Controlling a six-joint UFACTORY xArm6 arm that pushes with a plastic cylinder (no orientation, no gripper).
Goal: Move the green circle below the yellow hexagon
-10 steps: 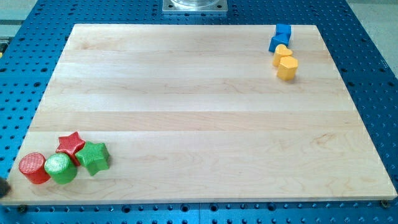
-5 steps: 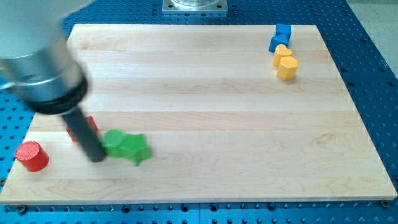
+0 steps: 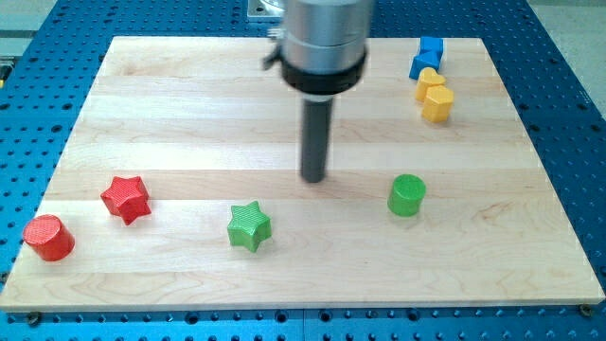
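The green circle is a short green cylinder standing on the wooden board, right of centre. The yellow hexagon stands near the view's top right, above the green circle and a little to its right. My tip rests on the board to the left of the green circle, apart from it. The dark rod rises from the tip to the grey arm body at the view's top.
A yellow heart-like block and two blue blocks sit just above the yellow hexagon. A green star lies lower centre-left, a red star further left, a red circle at the lower left corner.
The green circle has moved far right from the lower-left cluster. The green star slid right, the red star is uncovered. My tip has gone from the lower left to the board's middle.
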